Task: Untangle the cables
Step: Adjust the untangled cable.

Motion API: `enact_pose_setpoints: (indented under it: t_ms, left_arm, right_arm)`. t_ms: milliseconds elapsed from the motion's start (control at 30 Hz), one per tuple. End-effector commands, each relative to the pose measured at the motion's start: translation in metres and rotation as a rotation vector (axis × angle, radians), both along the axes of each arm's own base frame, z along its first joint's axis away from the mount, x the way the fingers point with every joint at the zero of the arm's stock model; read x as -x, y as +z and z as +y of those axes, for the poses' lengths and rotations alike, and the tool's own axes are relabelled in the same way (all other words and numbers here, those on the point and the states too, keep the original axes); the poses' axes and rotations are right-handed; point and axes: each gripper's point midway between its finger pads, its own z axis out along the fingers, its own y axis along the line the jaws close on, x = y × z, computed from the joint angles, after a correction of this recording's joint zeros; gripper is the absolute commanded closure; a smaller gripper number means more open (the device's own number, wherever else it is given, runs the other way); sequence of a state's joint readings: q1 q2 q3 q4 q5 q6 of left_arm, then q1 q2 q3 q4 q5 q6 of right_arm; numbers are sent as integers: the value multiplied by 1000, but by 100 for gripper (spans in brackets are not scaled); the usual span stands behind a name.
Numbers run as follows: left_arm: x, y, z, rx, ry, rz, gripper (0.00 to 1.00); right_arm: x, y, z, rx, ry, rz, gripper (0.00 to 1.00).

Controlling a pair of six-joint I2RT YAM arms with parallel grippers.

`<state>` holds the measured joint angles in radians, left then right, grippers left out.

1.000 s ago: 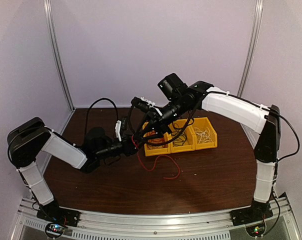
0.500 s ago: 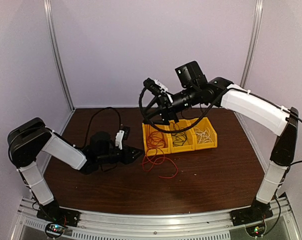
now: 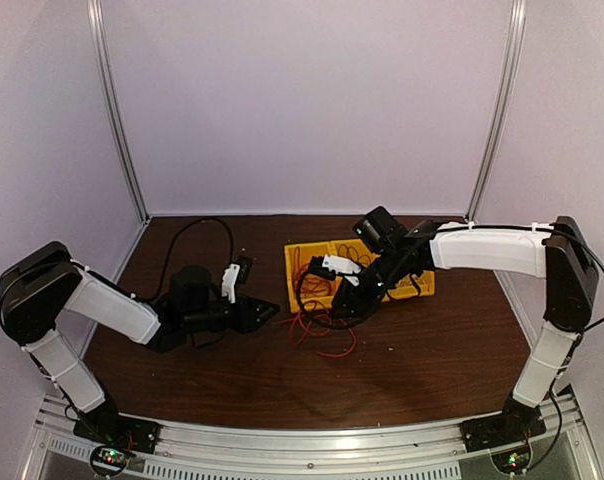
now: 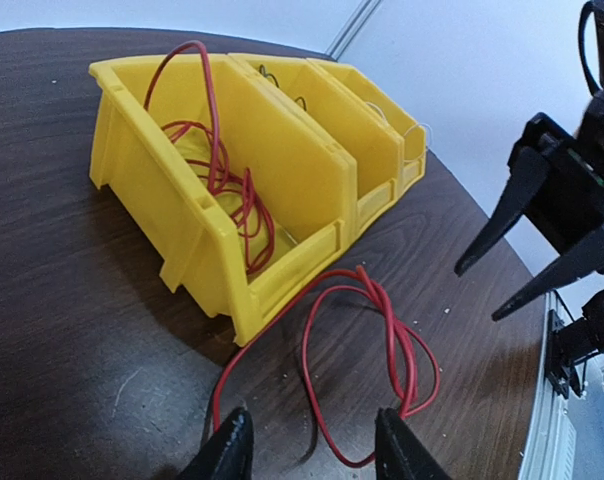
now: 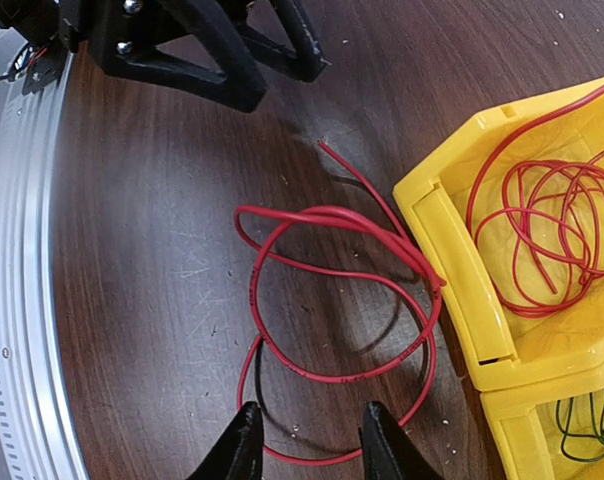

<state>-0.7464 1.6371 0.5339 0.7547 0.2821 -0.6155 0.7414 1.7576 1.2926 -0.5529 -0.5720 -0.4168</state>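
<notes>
Right pincer [image 5: 310, 442] lower, beside red cable [image 5: 317, 213]

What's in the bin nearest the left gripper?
Loops of red cable, one arcing above the rim; more lies on the table outside. The bin's near wall hides some floor.

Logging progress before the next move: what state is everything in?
yellow bins: upright, side by side.
red cable: half in the end bin, loops spilled onto the table.
green cable: coiled in the middle bin.
left tool: open, empty.
right tool: open, empty.
</notes>
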Motion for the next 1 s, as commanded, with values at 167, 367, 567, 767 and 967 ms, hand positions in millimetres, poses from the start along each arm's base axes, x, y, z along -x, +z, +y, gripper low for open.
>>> enact_pose_setpoints:
  t_ms: [167, 367, 567, 767, 967]
  left_arm:
    - [21, 23, -37, 83, -255, -38, 57]
    - [25, 21, -47, 80, -307, 29, 55]
    - [24, 13, -39, 56, -259, 26, 55]
    - [28, 17, -74, 99, -295, 20, 56]
    - [22, 2, -103, 102, -293, 65, 56]
  right_arm:
    - [-48, -25, 4, 77, -102, -35, 60]
    - [-60, -39, 11, 52, -97, -37, 61]
    - [-70, -48, 3, 64, -112, -104, 61]
    - [-64, -54, -2, 41, -88, -130, 66]
    - [-61, -41, 3, -36, -70, -149, 74]
